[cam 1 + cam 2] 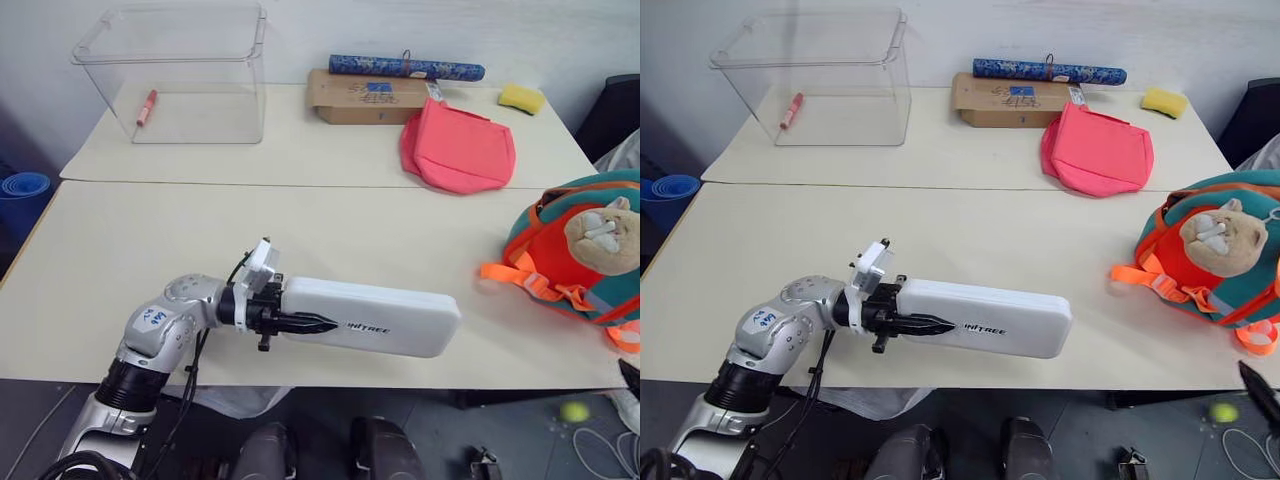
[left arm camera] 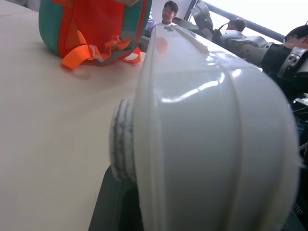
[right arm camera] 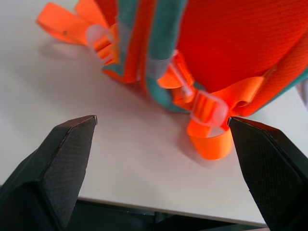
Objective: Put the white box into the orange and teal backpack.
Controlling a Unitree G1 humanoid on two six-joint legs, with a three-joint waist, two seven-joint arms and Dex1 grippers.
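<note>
Left eye view: left pincer [image 1: 305, 322] pinches the white box [image 1: 375, 316] by its end near the middle, above the tabletop [image 1: 300, 230]; backpack [image 1: 575, 255] at 3 o'clock, apart. Right wrist view adds the right pincer [image 3: 162, 122], fingers [image 3: 62, 159] spread wide, facing the backpack's straps [image 3: 207, 130].

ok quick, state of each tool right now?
Left tool: closed on one end of the white box, held near the table's front edge.
Right tool: open, holding nothing, fingers spread before the backpack.
</note>
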